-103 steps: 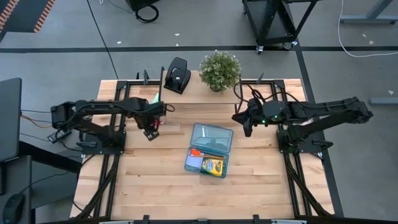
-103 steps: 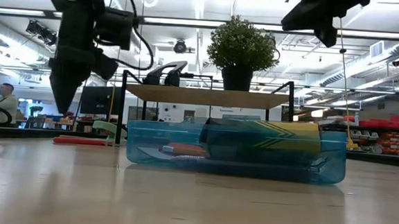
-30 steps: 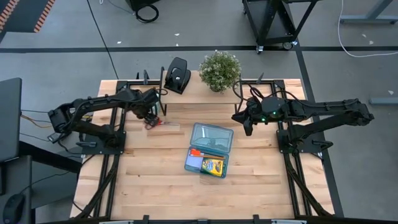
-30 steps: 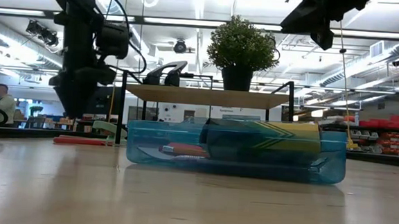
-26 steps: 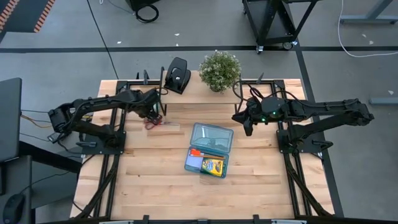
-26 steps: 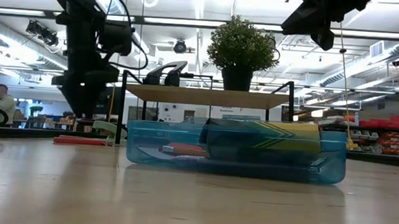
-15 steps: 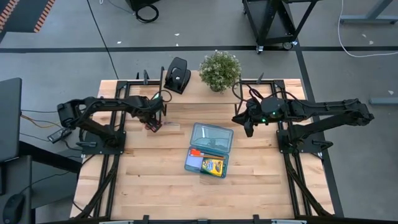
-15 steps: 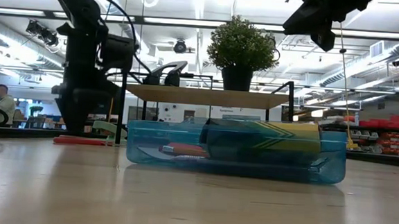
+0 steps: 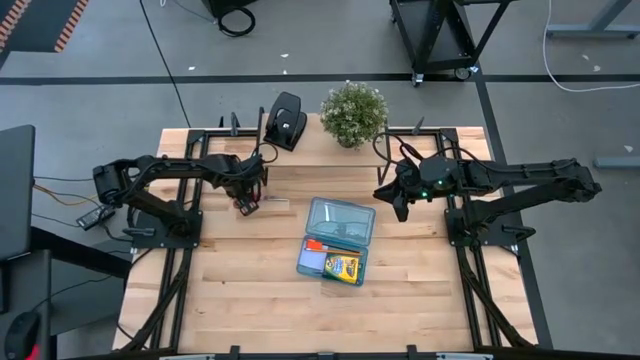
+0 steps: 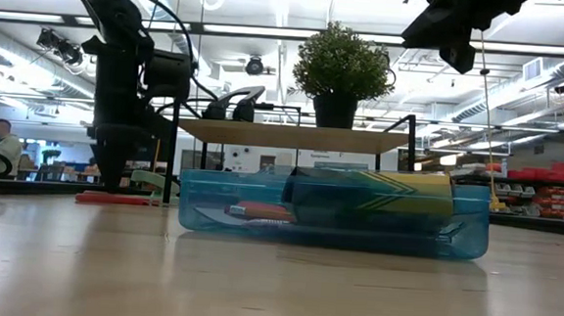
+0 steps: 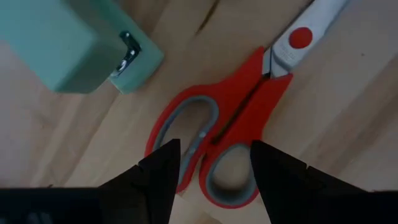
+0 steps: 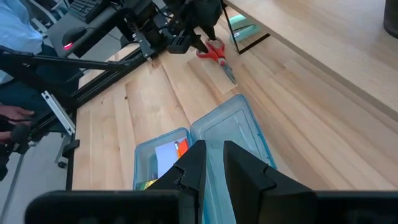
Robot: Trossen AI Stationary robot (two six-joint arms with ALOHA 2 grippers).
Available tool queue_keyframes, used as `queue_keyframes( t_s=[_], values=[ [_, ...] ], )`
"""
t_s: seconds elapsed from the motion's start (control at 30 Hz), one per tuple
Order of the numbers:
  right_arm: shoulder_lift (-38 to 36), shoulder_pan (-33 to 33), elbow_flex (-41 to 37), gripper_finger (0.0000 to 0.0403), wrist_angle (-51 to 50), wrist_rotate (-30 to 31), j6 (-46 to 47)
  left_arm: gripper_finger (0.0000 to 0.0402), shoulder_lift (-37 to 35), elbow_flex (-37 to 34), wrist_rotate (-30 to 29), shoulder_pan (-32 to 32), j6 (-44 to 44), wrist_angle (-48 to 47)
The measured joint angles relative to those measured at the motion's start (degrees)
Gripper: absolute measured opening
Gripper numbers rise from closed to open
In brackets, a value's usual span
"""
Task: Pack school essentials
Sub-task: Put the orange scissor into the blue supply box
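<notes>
Red-handled scissors lie flat on the table left of an open clear blue box. The box holds a yellow-green crayon box, a pale blue note pad and a small orange piece. My left gripper is open and low over the scissors' handles. One finger stands at the outer side of one loop, the other beyond the second loop. I cannot tell whether they touch. My right gripper is slightly open and empty, high above the table right of the box.
A mint-green block lies just beyond the scissors' handles. A black hole punch and a potted plant stand on the raised shelf at the far edge. Bare wood lies in front of the box toward the near edge.
My left gripper has come down toward the table and a little toward the far edge. It now stands low over the scissors' handles. The scissors and the box have not moved.
</notes>
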Motion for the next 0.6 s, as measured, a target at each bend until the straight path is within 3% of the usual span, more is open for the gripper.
queue_keyframes(
  t_s=[0.6],
  values=[
    [0.00, 0.00, 0.00, 0.0065, -0.07, 0.02, 1.31, 0.0196, -0.15, -2.66, 1.03, 0.92, -0.42, 2.69]
  ],
)
